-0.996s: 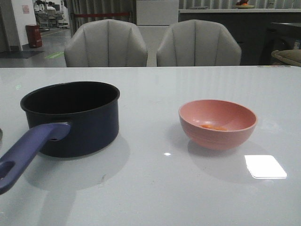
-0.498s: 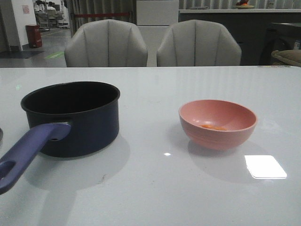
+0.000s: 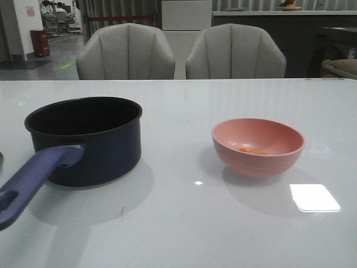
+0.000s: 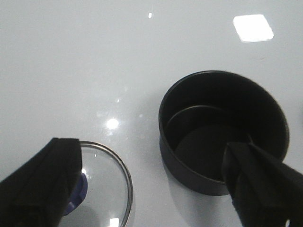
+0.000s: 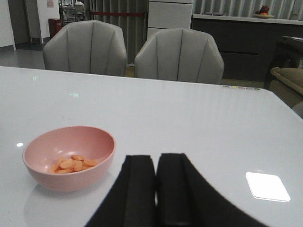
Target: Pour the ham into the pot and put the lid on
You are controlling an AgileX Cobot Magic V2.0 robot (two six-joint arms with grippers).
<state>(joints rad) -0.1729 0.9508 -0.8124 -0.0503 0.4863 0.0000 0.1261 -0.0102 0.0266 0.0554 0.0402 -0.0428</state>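
Both the left gripper [image 4: 156, 184] and the right gripper [image 5: 156, 194] have broad, matte black fingers with smooth, gently rounded edges.

Left hand [image 4: 156, 182] spread wide, its two black fingers [image 4: 40, 182] far apart, hanging above the surface [image 4: 94, 61] and gripping nothing. Right hand [image 5: 156, 189] closed, fingers pressed together, empty, high over the surface.

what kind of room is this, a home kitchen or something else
Probably a showroom or office lounge set up as a dining area, not a home kitchen. A large glossy white table faces two grey upholstered chairs, a dark counter runs behind them, and an open hall with people seated shows far left.
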